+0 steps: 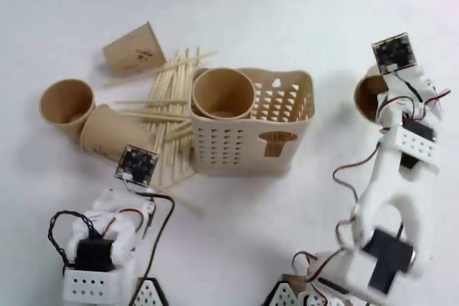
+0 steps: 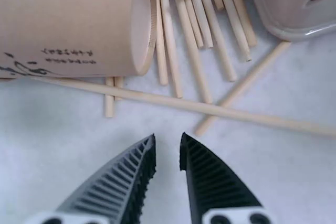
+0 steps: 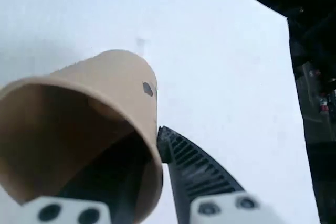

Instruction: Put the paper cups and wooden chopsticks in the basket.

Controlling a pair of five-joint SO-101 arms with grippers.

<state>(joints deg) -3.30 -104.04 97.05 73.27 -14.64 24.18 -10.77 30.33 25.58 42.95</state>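
No readable text anywhere. Lying paper cup (image 2: 68, 24): row of tiny dark characters and larger dark strokes on wall, too small to make out. Tipped paper cup (image 1: 134, 49) toward far edge of table (image 1: 287, 26): small dark mark on wall, illegible. Basket (image 1: 229, 163): brown patch on near wall, no lettering discernible.

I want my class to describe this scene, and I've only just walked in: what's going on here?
Two arms are clearing a table into a basket. The right gripper has its fingers shut on the wall of a cup, off to one side of the basket. The left gripper hovers open and empty by the scattered chopsticks. A second cup sits in the basket, and three loose cups lie to the left of the chopsticks.
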